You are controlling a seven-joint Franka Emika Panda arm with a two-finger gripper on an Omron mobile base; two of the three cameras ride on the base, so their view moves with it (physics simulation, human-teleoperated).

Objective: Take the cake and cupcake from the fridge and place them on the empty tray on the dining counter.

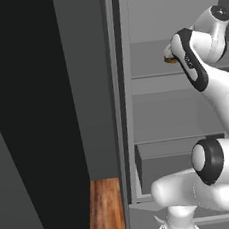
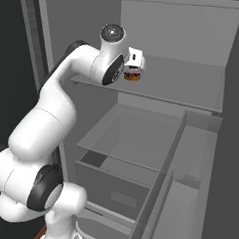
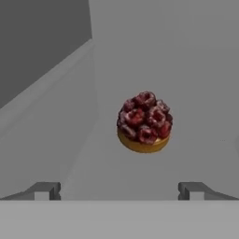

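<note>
Left base view: the fridge (image 1: 156, 111) stands open on the right of the frame, and the arm reaches to its upper shelf, where a bit of the cake (image 1: 170, 60) peeks out at upper right.

Right base view: the cake (image 2: 132, 76) sits on that shelf (image 2: 183, 90), right under the hand, upper middle.

Hand view: the gripper (image 3: 119, 190) is spread wide and holding nothing, with the cake (image 3: 144, 122) mid-frame beyond its 2 tips.

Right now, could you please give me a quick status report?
Gripper open, empty, above the small round red-topped cake. Cake sits on grey fridge shelf, untouched. Nothing between fingers and cake.
</note>
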